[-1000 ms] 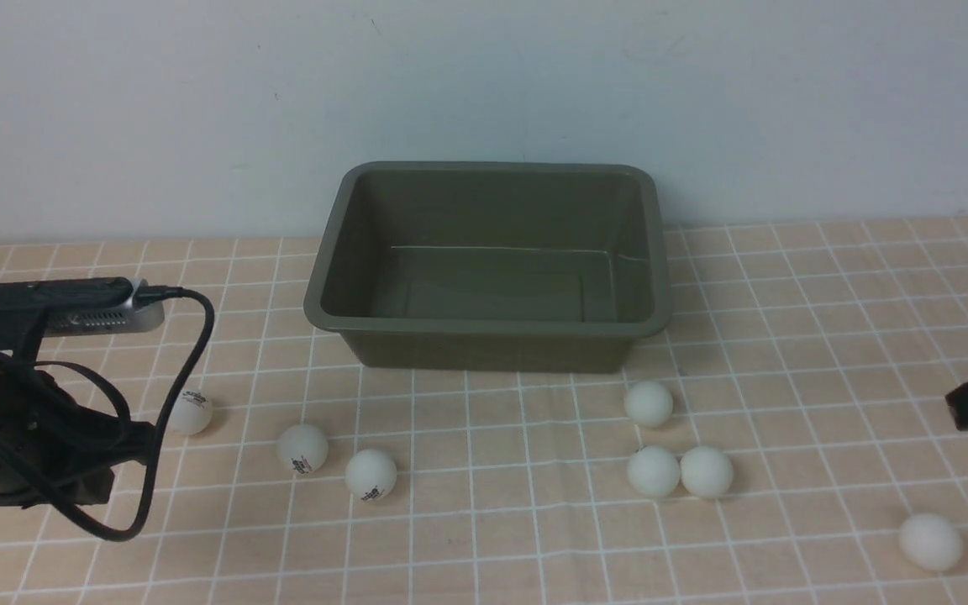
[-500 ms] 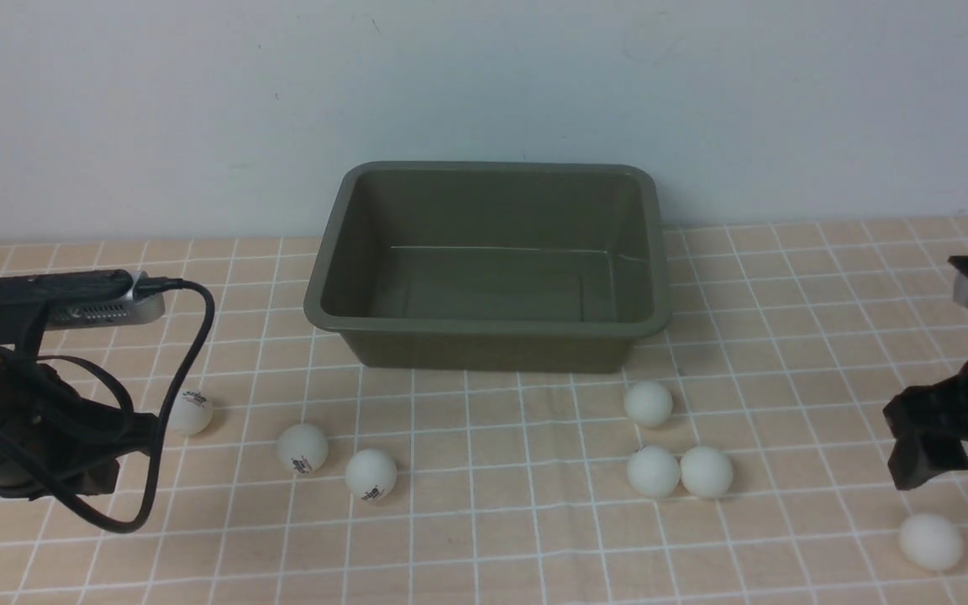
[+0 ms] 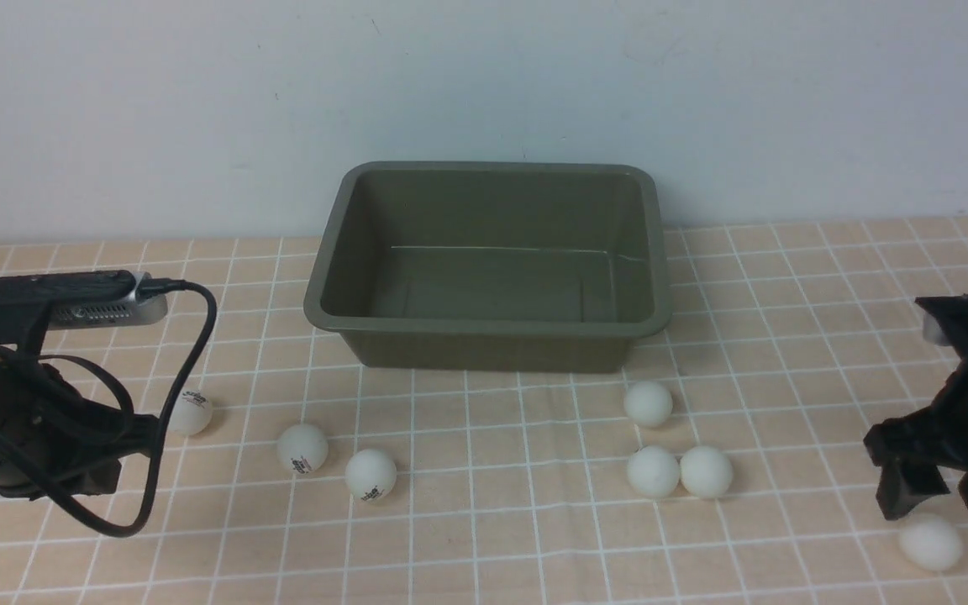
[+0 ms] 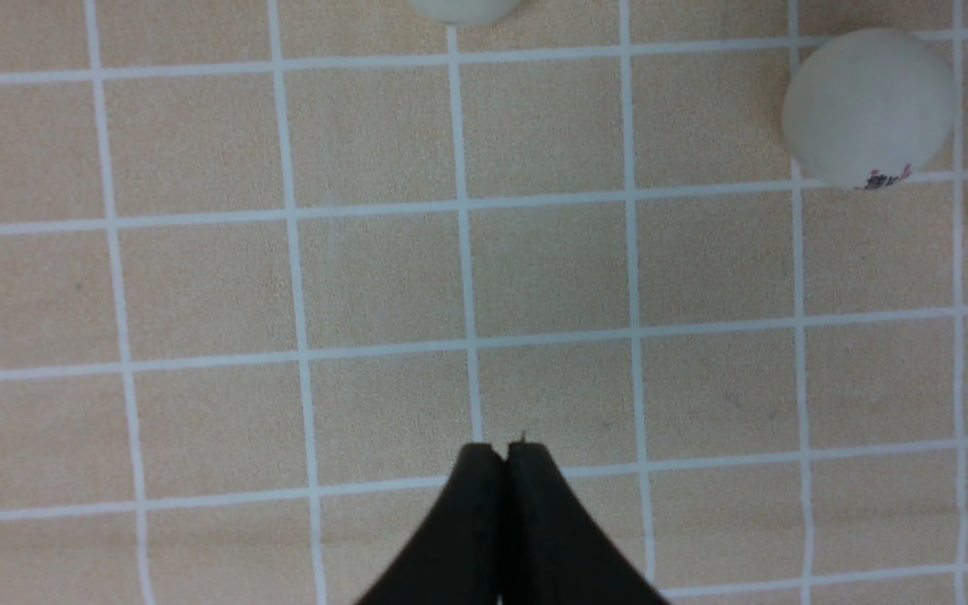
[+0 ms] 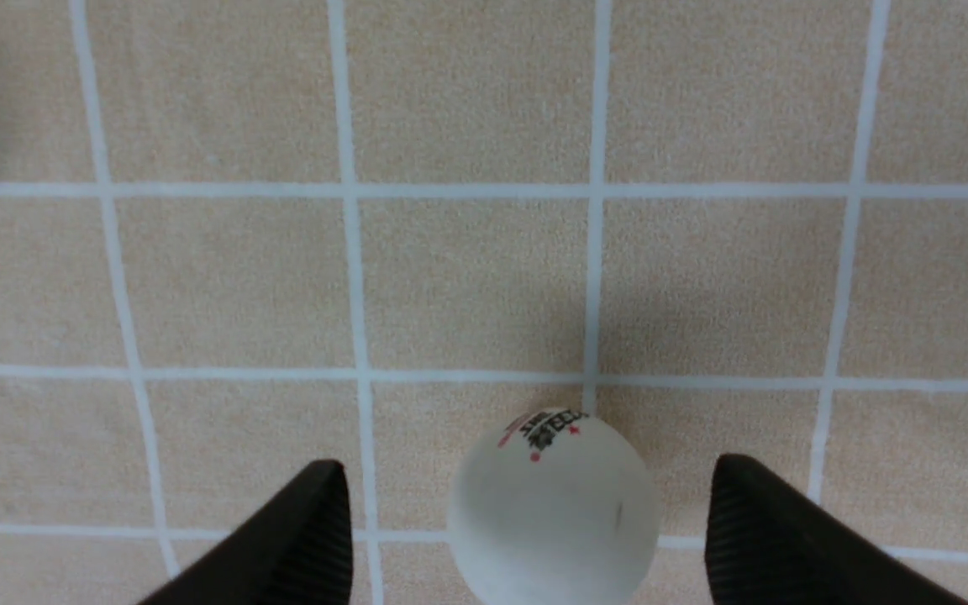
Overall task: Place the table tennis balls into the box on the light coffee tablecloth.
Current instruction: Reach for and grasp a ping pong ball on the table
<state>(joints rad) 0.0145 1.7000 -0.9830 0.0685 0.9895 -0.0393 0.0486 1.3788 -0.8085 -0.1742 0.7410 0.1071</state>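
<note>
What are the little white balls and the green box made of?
The white balls look like thin plastic with a dull, matte finish: smooth and round, with small printed logos. The green box looks like molded plastic with a slight sheen, going by its rounded corners and rolled rim.

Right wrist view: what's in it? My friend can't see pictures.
A white table tennis ball with a tiny printed logo sits on the peach checked tablecloth, between the two black fingertips of the open right gripper. Neither fingertip touches it.
</note>
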